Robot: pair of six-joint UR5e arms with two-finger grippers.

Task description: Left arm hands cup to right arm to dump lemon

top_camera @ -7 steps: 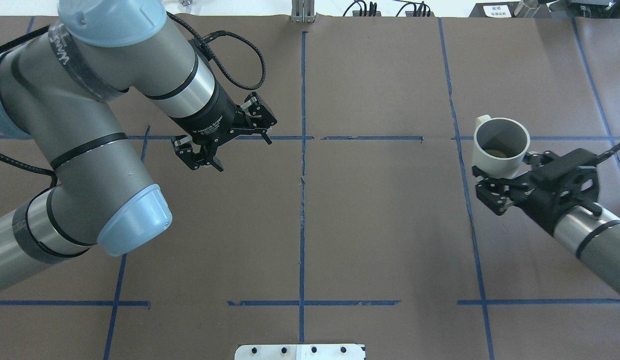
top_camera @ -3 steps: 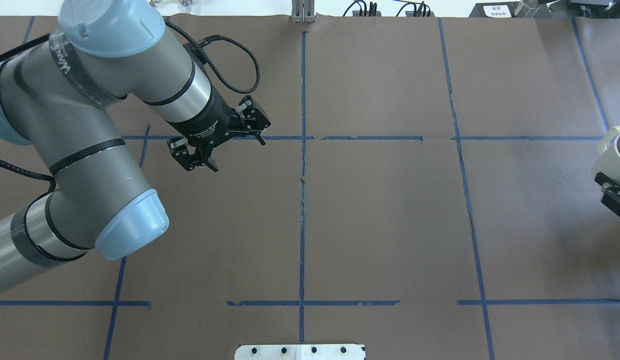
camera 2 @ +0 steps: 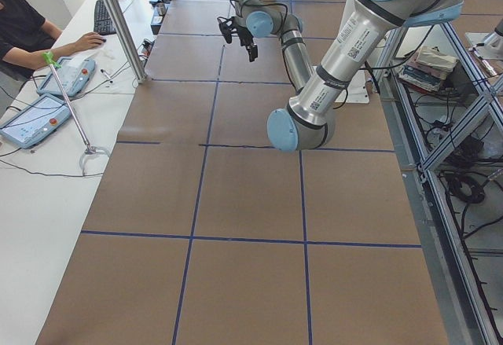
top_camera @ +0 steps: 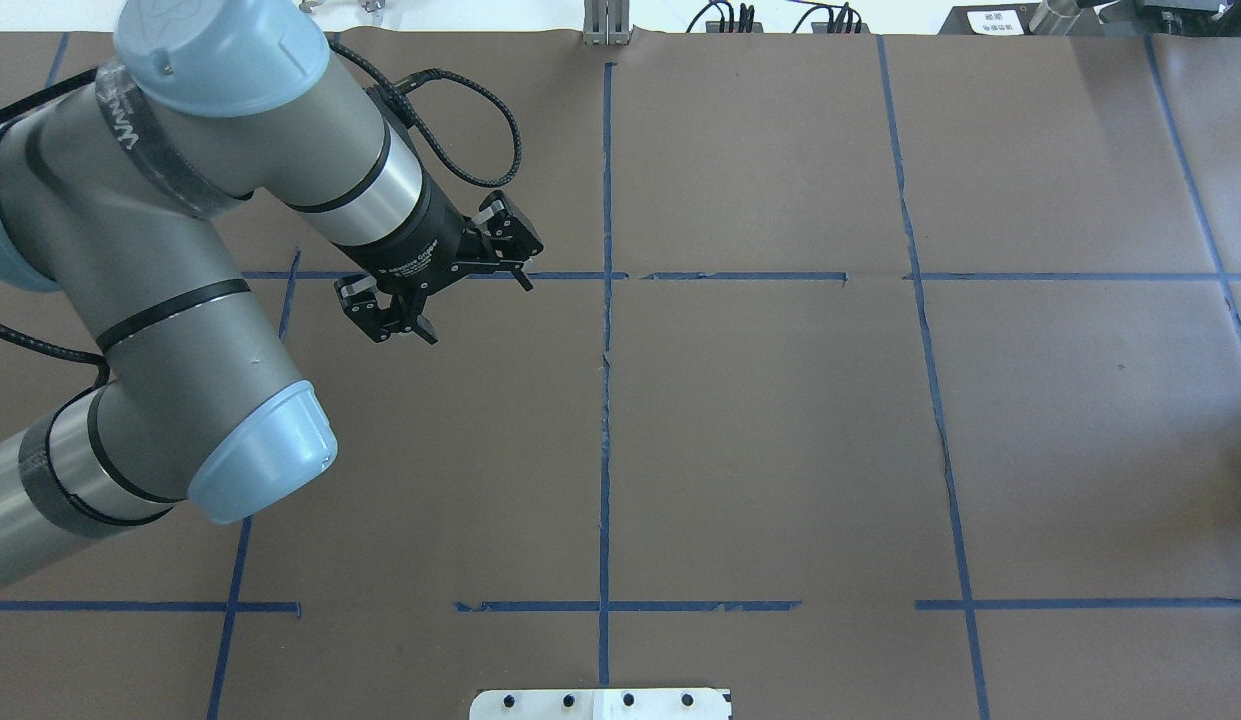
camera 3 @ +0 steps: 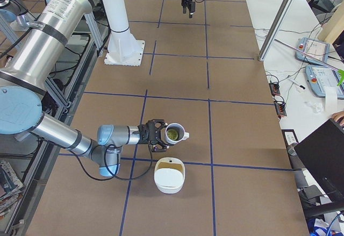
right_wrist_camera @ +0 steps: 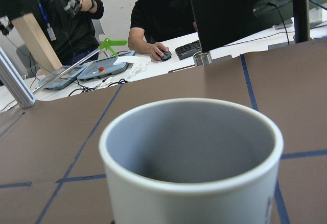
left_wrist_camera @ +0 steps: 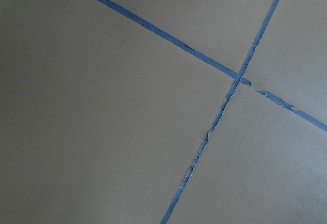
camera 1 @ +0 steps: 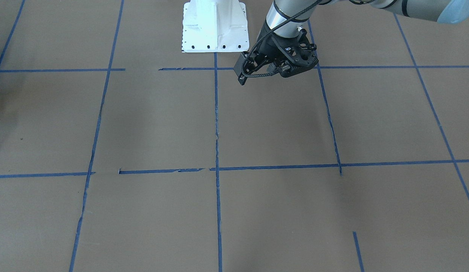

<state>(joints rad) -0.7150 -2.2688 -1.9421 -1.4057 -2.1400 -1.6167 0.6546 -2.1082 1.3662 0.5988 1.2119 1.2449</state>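
Note:
The white cup (camera 3: 174,126) hangs upright a little above the table in the exterior right view, with the dull-yellow lemon (camera 3: 172,135) inside it. My right gripper (camera 3: 161,135) is at the cup's side; I cannot tell from this view whether it is shut. The cup's grey mouth (right_wrist_camera: 191,147) fills the right wrist view, where neither lemon nor fingers show. My left gripper (top_camera: 477,311) hovers open and empty over the table's left half, far from the cup. It also shows in the front view (camera 1: 291,64). In the overhead view the right arm and cup are out of frame.
A white bowl (camera 3: 169,175) stands on the table close beside the cup. The robot's white base plate (camera 1: 215,26) sits at the table's near edge. People sit at a side desk with a keyboard (right_wrist_camera: 191,49) and pendants (camera 2: 67,74). Blue tape lines cross the brown table.
My right arm carried the cup off to the right, out of the overhead view. My left gripper drew back slightly to the left and stayed open.

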